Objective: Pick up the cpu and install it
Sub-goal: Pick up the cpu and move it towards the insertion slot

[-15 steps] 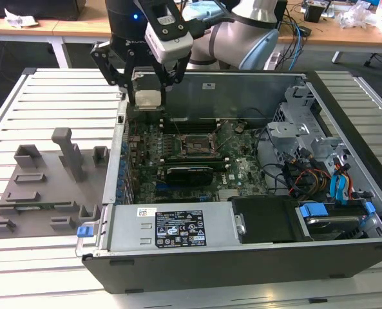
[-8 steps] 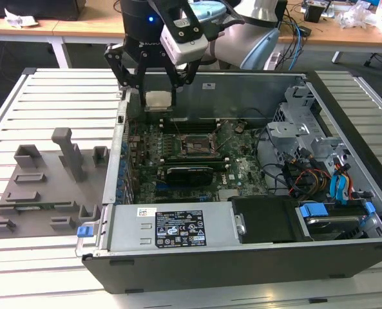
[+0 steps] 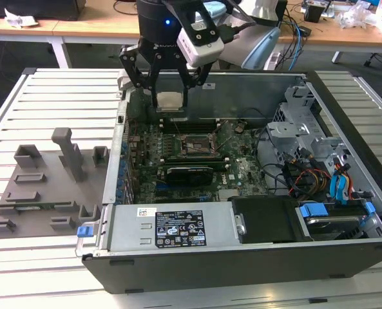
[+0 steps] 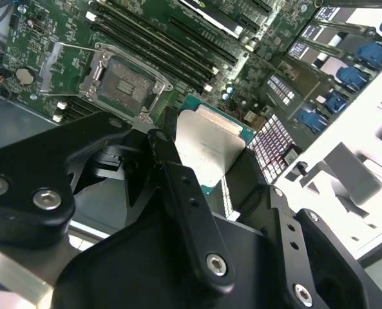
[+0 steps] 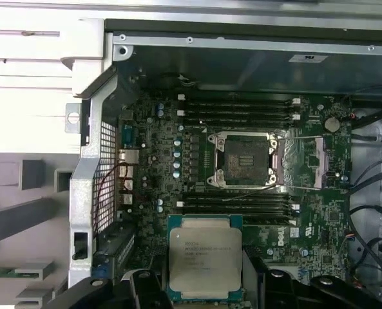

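Note:
My gripper (image 3: pixel 169 103) is shut on the cpu (image 3: pixel 169 101), a flat square chip with a silvery top, and holds it in the air above the open computer case. In the first wrist view the cpu (image 5: pixel 205 259) sits between the black fingers, with its green rim showing. The second wrist view shows the cpu (image 4: pixel 207 149) clamped at the fingertips. The black-and-metal socket frame (image 5: pixel 245 159) lies open on the green motherboard, some way ahead of the chip. In the exterior view the socket frame (image 3: pixel 197 145) lies below the gripper and toward that view's right.
The case's metal walls (image 3: pixel 255 84) surround the motherboard. Memory slots (image 5: pixel 236 109) flank the socket. Cables and drive cages (image 3: pixel 319 167) fill the exterior view's right. A grey fixture plate (image 3: pixel 46 187) with blocks lies on the slatted table at the exterior view's left.

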You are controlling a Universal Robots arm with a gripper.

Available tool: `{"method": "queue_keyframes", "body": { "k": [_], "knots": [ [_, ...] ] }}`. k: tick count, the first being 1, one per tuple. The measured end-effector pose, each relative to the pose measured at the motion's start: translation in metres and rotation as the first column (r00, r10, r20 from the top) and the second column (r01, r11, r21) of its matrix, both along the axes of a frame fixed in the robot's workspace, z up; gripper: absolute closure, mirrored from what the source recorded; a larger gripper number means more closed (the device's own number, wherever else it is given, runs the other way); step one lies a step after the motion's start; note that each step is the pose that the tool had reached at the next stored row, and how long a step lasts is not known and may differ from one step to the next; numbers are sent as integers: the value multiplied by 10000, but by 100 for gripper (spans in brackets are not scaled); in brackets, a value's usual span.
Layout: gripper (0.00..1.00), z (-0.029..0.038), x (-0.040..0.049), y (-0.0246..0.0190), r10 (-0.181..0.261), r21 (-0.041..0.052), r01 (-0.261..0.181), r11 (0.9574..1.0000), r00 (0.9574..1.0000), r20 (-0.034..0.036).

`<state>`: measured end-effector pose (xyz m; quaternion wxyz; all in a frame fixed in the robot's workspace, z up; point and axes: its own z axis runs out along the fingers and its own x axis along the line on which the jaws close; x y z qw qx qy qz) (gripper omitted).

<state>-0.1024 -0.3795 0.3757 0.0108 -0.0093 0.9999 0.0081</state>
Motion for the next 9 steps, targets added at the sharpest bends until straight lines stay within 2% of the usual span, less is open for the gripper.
{"method": "queue_keyframes", "body": {
  "k": [5,9],
  "knots": [
    [45,-39,95,20,-1,0,1,10000,10000,-4],
    [45,-126,184,68,0,0,0,10000,10000,-27]
  ]
}}
